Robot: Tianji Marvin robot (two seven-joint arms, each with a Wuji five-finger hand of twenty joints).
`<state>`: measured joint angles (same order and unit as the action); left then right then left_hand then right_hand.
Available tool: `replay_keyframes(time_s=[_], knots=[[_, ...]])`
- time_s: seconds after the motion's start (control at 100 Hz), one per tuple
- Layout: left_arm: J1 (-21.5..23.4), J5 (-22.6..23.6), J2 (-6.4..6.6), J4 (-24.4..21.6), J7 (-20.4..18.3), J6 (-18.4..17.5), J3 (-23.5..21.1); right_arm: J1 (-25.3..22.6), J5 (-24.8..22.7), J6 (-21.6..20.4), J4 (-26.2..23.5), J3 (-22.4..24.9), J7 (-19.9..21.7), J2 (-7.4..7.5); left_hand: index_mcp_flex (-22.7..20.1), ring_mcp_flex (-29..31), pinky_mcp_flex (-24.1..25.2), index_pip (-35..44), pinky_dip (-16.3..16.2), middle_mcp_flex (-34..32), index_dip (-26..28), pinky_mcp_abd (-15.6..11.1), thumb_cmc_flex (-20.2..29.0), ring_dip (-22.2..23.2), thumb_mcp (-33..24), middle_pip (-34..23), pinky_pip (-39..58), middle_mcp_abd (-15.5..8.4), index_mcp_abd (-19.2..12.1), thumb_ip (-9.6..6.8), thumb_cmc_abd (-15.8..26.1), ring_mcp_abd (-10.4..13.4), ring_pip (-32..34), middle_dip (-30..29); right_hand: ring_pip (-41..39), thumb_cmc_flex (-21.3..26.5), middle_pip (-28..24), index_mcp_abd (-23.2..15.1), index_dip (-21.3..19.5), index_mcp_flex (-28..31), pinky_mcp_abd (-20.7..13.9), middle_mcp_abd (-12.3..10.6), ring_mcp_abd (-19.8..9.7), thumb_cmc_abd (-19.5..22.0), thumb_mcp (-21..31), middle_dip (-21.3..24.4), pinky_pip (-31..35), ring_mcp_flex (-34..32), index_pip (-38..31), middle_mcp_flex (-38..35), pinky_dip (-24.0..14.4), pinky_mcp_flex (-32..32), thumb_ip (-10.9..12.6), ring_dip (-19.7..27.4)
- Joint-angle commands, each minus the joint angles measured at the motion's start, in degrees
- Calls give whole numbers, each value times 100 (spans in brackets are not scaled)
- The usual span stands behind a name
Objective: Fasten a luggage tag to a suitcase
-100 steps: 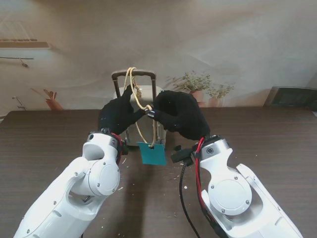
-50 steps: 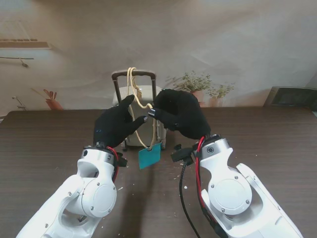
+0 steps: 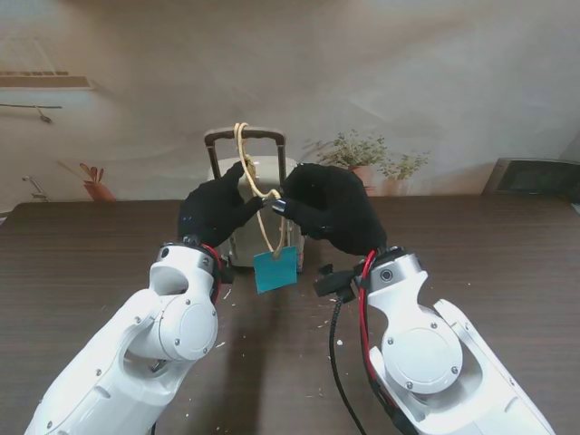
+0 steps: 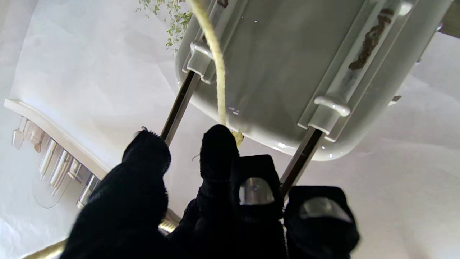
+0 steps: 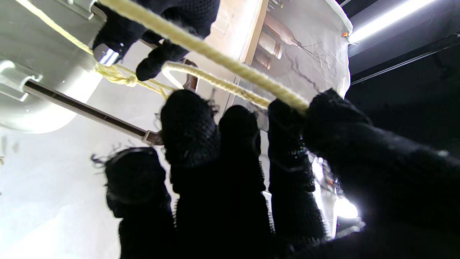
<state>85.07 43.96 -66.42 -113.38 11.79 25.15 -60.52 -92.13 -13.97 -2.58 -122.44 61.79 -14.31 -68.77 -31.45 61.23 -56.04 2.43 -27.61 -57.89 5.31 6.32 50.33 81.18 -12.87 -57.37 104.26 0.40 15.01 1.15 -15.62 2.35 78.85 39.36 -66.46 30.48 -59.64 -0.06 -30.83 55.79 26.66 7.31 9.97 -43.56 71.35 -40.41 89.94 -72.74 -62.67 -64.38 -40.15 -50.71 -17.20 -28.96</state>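
Note:
A small pale grey suitcase [image 3: 263, 208] stands upright on the table, its dark pull handle [image 3: 245, 136] raised. A yellow cord [image 3: 241, 149] is looped over the handle and runs down between my hands, and a teal tag [image 3: 275, 269] hangs from it. My right hand [image 3: 331, 210] pinches the cord [image 5: 215, 39] between thumb and fingers [image 5: 287, 118]. My left hand [image 3: 216, 210] reaches in from the other side. Its fingertips [image 4: 219, 147] touch the cord [image 4: 215, 54] beside a knot [image 5: 124, 78], clear of the suitcase shell [image 4: 287, 64]. Whether that hand grips the cord is hidden.
The dark wood-grain table [image 3: 507, 263] carries small pale crumbs [image 3: 322, 322] near my forearms. A printed backdrop with potted plants [image 3: 362, 154] hangs behind the suitcase. A black cable [image 3: 333, 362] runs along my right forearm.
My left hand dipped slightly, then came back up, its fingertips staying at the cord. The tag swung out and now hangs higher. The right hand stayed put.

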Motion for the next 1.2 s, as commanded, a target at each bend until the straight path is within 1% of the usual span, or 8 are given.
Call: replay_keyframes(time_s=[0.0,0.18,0.29,0.54,0.85,0.93,1.05,1.19], knots=[[-57,-67,-32,38,-99,-24,44,-38,-6,-20,-42,18,69,11,-172,139,-132,-92,18,-233,-152,49,191,152,87,-139,871,399,-497,-62,196,135,-116,-77,22,250,-101,-312,-118,-104,-79,3,2,112,-1,-41,253,-206,-122,128,-101,34,-50,64],[-161,-131,-48,125,-104,16,145,-48,8,-12,-28,28,74,11,-78,132,-137,-170,27,-203,-185,51,146,187,178,-93,866,421,-422,-62,297,110,-155,-84,22,252,-99,-302,-120,-103,-78,11,2,115,-8,-43,251,-206,-123,128,-101,41,-50,63],[-186,-229,-51,124,-145,-25,159,-50,10,-27,-18,20,82,14,-113,123,-83,-165,27,-198,-185,80,172,235,247,-64,846,462,-491,-68,370,47,-188,-85,20,249,-102,-314,-119,-99,-74,0,4,117,-7,-45,251,-207,-123,124,-102,48,-49,62],[-148,-335,-96,84,49,-212,220,-48,20,-21,-10,7,73,10,-200,168,-65,-139,0,-238,-176,147,282,305,330,-30,844,499,-692,-80,433,-4,-245,-88,17,252,-98,-305,-119,-103,-76,11,5,117,-9,-43,254,-206,-122,134,-107,54,-49,60],[-233,-352,-108,105,41,-155,264,-66,20,-30,-22,22,92,17,-261,194,-53,-123,-16,-246,-168,168,322,360,439,-5,839,520,-741,-87,501,-65,-290,-84,17,250,-99,-309,-117,-101,-78,5,5,123,-16,-43,256,-206,-121,131,-110,56,-49,60],[-241,-322,-108,115,59,-168,276,-63,23,-28,-22,27,96,17,-325,196,-51,-102,-23,-258,-160,177,366,376,459,1,839,493,-916,-93,516,-66,-298,-82,17,257,-101,-315,-119,-97,-85,7,5,126,-17,-45,258,-206,-122,128,-110,54,-47,60],[-294,-351,-113,135,45,-154,303,-56,30,-24,-17,23,104,18,-212,218,-52,-147,-30,-242,-173,189,350,411,533,24,834,517,-692,-97,569,-95,-326,-80,17,255,-104,-315,-119,-101,-86,7,5,123,-21,-52,257,-206,-121,121,-111,57,-47,60],[-395,-314,-114,178,-24,58,334,-64,35,-27,-21,28,94,15,-43,194,-42,-204,-34,-189,-192,189,368,455,579,38,825,531,-363,-98,681,-92,-358,-77,17,257,-100,-312,-120,-100,-79,2,5,121,-16,-51,257,-206,-120,125,-112,60,-46,60]])
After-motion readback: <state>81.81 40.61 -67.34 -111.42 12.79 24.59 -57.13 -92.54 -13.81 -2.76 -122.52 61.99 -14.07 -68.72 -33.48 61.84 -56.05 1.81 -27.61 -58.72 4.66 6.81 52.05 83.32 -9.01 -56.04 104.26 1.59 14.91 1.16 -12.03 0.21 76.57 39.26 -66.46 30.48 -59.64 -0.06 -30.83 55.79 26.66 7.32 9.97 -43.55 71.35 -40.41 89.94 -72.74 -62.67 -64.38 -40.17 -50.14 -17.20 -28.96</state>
